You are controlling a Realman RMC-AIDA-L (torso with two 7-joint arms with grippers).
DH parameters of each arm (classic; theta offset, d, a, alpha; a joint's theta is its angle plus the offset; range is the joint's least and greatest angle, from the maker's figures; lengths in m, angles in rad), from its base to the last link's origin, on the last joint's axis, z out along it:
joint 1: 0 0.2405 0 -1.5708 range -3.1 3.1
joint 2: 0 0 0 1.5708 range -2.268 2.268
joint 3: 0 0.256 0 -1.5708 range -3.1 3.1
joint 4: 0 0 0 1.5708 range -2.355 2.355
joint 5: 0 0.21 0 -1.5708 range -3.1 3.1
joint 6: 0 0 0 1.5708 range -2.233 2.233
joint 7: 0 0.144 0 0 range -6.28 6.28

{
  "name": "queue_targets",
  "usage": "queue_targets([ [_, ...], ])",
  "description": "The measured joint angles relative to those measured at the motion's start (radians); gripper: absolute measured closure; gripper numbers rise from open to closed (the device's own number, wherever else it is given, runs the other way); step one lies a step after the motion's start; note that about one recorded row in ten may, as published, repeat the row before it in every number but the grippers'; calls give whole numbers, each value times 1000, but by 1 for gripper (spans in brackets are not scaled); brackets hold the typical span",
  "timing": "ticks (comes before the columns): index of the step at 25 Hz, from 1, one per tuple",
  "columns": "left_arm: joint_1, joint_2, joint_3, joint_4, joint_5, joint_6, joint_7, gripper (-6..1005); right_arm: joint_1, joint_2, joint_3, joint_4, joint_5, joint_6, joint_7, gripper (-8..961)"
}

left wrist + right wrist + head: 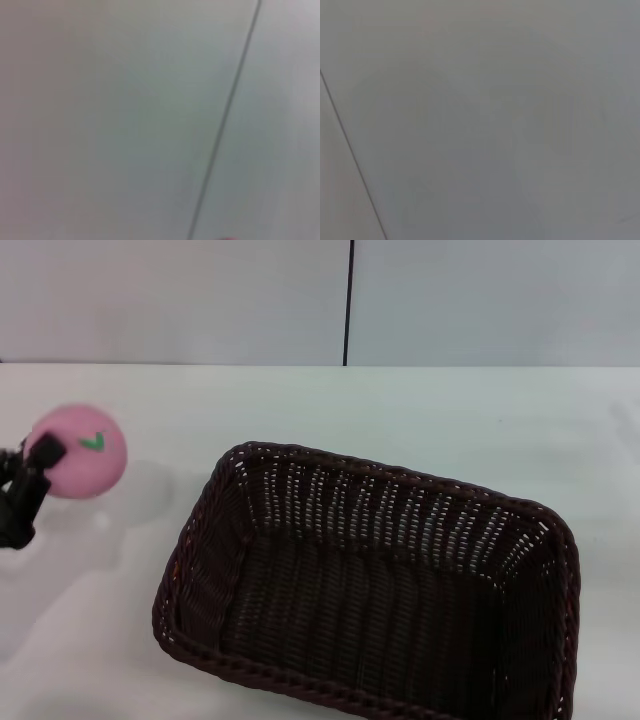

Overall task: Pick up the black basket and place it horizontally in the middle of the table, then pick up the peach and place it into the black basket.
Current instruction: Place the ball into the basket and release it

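Holding the peach (82, 450), the left gripper (35, 472) sits at the far left edge of the head view, its black fingers (45, 451) clamped against the fruit's near-left side. The peach is lifted off the table (420, 420): a faint shadow lies on the white surface below and to its right (green leaf mark faces up). It is well apart from the basket, off to the basket's left.

Centre to right: the black basket (372, 592) rests on the table, long side running roughly left to right but skewed, its right end nearer the robot. Interior holds nothing visible; the lower-right corner runs out of frame.

Behind the table, a pale wall (180, 300) with one dark vertical seam (348, 300).

Left wrist view: only that pale wall and the seam, blurred; a sliver of pink at the picture's edge.

Right wrist view: pale wall and seam only. Right gripper not visible in any view, state unknown.
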Motion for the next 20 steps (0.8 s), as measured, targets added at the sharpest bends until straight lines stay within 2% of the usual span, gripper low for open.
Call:
queue_targets([
  [3, -22, -1, 3, -1, 1, 30, -19, 900, 9, -1, -1, 25, -2, 7, -23, 459],
  [6, -108, -5, 60, -33, 16, 46, -25, 921, 17, 0, -5, 36, -9, 17, -33, 459],
  [7, -108, -5, 60, -33, 16, 46, -25, 935, 17, 0, -5, 36, -9, 17, -33, 459],
  [9, -145, -7, 117, -36, 19, 39, -25, 948, 21, 0, -9, 41, -12, 23, -34, 459],
  [13, -174, -9, 191, -37, 21, 26, -23, 948, 23, 3, -12, 44, -13, 34, -35, 459],
  [14, -191, -9, 240, -37, 21, 12, -20, 947, 23, 3, -12, 44, -13, 34, -35, 459],
  [20, -239, -15, 376, -37, 22, -95, -18, 942, 32, 10, -22, 46, -14, 53, -35, 459],
])
